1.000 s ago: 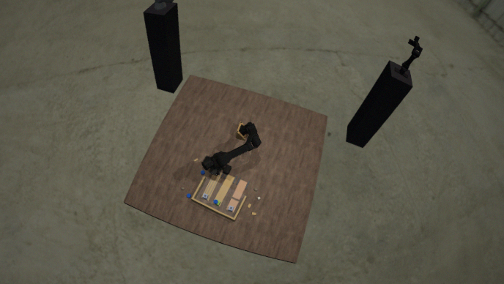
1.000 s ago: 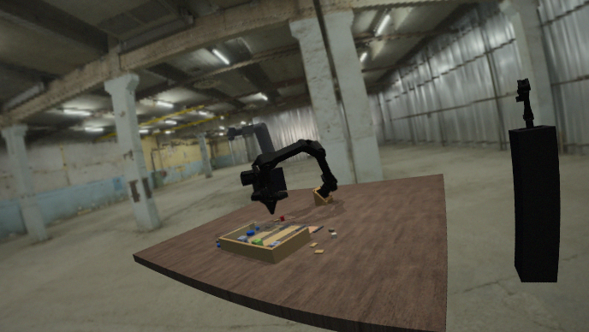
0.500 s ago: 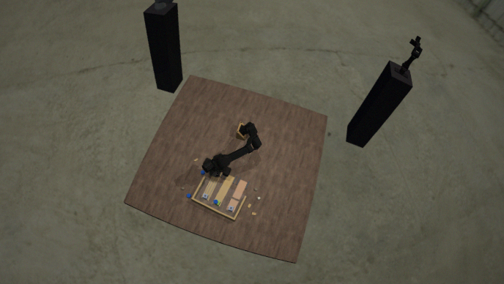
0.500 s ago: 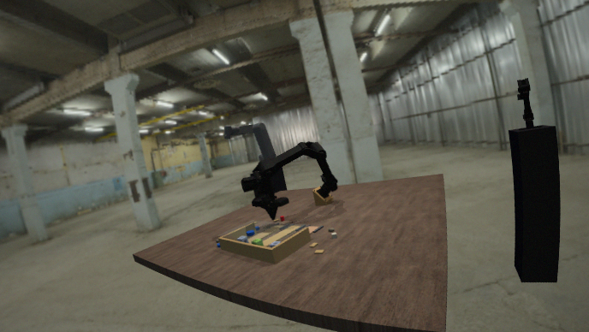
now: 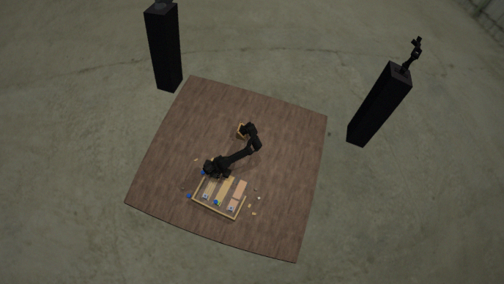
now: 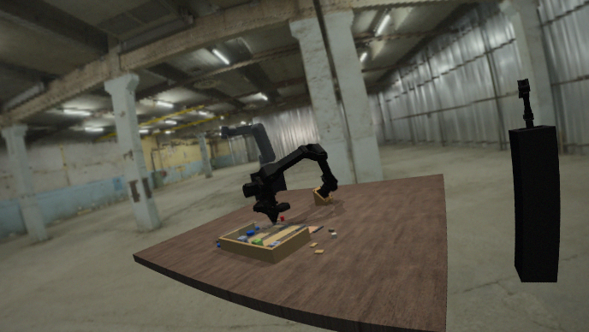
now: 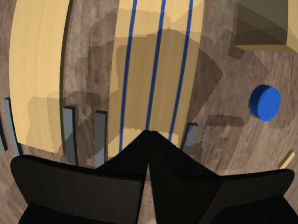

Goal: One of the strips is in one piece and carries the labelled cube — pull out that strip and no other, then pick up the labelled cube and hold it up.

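Observation:
A low wooden tray holds three strips side by side. The striped strip, with blue lines, is in one piece and carries a labelled cube at its far end. The plain middle strip carries a green cube. The pinkish right strip is in two pieces, with another labelled cube on the far piece. My gripper is shut, its tip low over the near end of the striped strip. I see nothing between the fingers.
A blue disc lies just beside the gripper, and another blue disc lies left of the tray. Small blocks are scattered right of the tray. Grey posts stand at the tray's open near end.

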Controlling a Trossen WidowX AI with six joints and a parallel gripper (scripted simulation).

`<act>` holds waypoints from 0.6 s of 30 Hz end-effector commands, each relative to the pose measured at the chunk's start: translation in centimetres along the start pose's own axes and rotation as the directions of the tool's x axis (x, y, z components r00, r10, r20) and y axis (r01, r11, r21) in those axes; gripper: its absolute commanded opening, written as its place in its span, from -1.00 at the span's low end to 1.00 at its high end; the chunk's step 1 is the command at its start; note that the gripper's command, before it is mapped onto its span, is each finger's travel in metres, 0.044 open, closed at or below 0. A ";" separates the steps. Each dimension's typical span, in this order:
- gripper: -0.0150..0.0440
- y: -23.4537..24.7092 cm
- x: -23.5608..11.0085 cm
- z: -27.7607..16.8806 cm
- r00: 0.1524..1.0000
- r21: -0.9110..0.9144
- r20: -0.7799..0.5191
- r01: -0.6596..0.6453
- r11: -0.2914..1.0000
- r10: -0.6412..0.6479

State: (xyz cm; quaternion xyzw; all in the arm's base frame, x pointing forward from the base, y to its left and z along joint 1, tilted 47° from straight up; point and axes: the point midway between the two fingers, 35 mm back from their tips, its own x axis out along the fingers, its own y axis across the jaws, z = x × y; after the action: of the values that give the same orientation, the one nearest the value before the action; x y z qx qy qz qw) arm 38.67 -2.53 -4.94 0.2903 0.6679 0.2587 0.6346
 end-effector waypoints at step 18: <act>-0.49 0.2 1.3 -0.1 1.000 0.004 -0.003 -0.008 1.000 0.008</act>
State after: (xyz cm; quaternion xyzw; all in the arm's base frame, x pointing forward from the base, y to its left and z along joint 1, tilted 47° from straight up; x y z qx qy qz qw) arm 38.51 -1.56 -5.72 0.2907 0.6691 0.2600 0.6326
